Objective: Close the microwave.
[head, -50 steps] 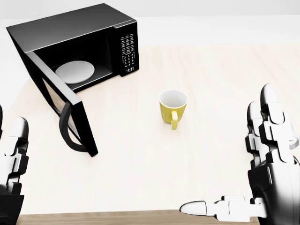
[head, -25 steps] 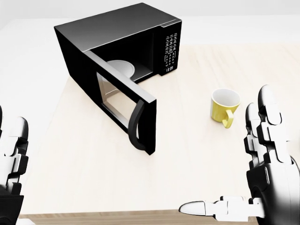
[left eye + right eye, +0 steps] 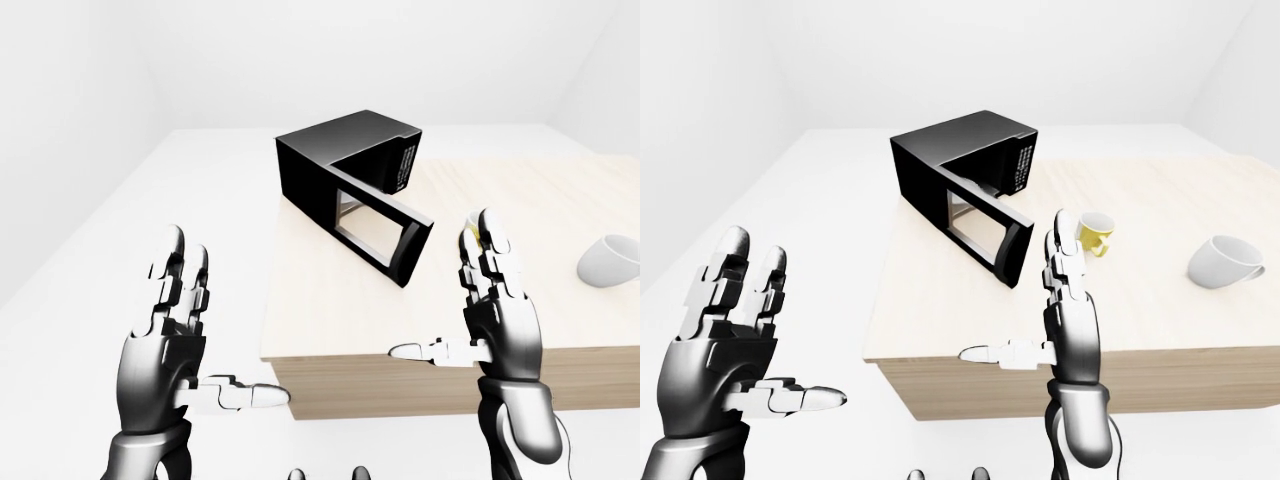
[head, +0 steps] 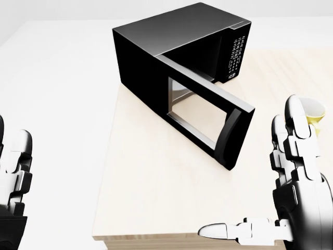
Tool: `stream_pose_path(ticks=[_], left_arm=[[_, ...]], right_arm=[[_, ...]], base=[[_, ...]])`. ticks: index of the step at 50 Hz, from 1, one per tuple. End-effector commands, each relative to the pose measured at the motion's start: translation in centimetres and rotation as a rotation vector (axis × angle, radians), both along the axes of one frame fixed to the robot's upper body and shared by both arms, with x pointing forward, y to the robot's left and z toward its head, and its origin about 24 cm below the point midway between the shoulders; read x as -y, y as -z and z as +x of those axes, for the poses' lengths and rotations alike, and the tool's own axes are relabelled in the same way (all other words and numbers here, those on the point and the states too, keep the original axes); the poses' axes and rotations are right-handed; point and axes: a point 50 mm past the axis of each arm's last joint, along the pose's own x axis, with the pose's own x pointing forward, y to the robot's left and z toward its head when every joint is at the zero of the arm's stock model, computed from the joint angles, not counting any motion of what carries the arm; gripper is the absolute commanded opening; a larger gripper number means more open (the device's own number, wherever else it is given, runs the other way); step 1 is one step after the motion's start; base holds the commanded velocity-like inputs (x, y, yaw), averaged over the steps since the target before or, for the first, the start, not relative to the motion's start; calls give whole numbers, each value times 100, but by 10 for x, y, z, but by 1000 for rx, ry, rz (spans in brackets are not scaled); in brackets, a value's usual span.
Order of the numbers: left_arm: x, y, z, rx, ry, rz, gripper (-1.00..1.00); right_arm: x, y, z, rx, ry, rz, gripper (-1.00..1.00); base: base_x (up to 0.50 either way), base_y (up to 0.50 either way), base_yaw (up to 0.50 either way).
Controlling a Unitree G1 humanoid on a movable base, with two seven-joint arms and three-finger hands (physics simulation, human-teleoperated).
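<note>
Both hands spread, empty — reach left hand [image 3: 165,330] past door [image 4: 208,122], push flat toward microwave [image 4: 171,47] — steadily.

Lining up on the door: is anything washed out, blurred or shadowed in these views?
All views are sharp, evenly lit renders. Head view: the black microwave shows little surface detail, its open door casts only a faint shadow, and the right hand hides part of the yellow mug. Right-eye view: the white mug nearly blends into the pale background.
</note>
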Motion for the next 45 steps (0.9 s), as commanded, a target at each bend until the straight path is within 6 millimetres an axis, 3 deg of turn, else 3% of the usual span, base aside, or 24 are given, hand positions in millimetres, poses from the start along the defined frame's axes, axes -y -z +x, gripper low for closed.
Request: stream_pose_path(ticks=[1, 14, 45], left_arm=[[0, 1, 0, -4, -2, 1, 100], [0, 2, 0, -10, -13, 0, 100], [4, -6, 0, 26, -11, 31, 100]], right_arm=[[0, 1, 1, -4, 1, -2, 100], [0, 1, 2, -4, 4, 9, 100], [-3, -3, 3, 20, 4, 1, 100]], base=[[0, 50, 0], [0, 48, 0], [3, 0, 0]])
